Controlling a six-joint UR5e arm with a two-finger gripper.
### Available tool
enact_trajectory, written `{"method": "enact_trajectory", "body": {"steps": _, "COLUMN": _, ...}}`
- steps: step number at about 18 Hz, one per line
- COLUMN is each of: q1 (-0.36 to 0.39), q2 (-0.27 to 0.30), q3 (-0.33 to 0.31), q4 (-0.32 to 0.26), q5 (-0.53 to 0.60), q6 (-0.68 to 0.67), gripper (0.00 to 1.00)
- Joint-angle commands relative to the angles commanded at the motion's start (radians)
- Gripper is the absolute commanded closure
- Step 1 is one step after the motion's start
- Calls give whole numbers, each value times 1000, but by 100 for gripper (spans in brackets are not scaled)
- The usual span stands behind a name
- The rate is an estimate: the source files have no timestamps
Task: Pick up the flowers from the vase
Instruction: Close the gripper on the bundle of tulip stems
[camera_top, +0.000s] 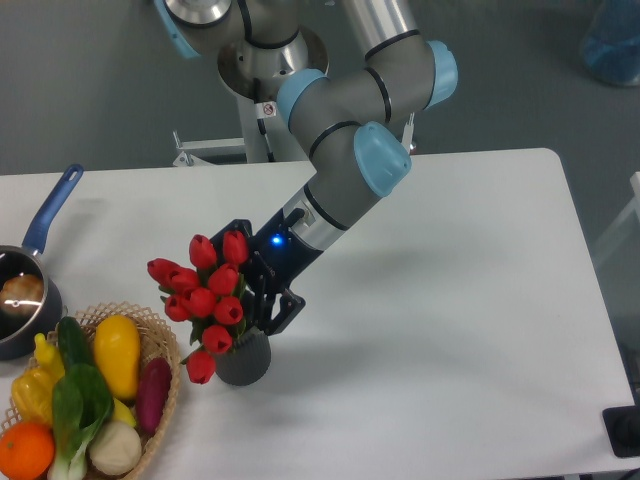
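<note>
A white table (450, 300) fills the view, with grey floor behind it and the arm's base at the far edge. The arm reaches down and toward the camera, ending in a dark gripper (262, 300) that sits right against the flowers (205, 295). The buds crowd in front of and to the camera-left of the gripper, and the vase (243, 362) stands just below it, stems still inside. Its fingers are only partly hidden by blooms and leaves; they stand open and have not closed on the stems. One bud droops over the vase rim, below and left of the gripper.

The bunch looks light and soft; it may well be artificial. The stems would likely bend and the buds crush under a hard pinch. The best hold is probably on the gathered stems between rim and lowest leaves, where the bunch is narrowest and stiffest. The vase is small and may lift or tip if the stems bind in it.

Further left of the gripper sit a basket (160, 330) of vegetables and a pan (25, 300) with a blue handle, both clear of the work.
</note>
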Motion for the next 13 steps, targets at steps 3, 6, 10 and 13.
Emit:
{"method": "enact_trajectory", "body": {"steps": 3, "q1": -5, "q2": 0, "q3": 2, "q4": 0, "q5": 0, "q6": -2, "gripper": 8}}
{"method": "enact_trajectory", "body": {"steps": 6, "q1": -5, "q2": 0, "q3": 2, "q4": 0, "q5": -2, "q6": -2, "gripper": 26}}
{"method": "enact_trajectory", "body": {"steps": 10, "q1": -5, "q2": 0, "q3": 2, "q4": 2, "q5": 0, "q6": 2, "gripper": 30}}
{"method": "enact_trajectory", "body": {"steps": 13, "q1": -3, "q2": 0, "q3": 2, "q4": 0, "q5": 0, "q6": 2, "gripper": 34}}
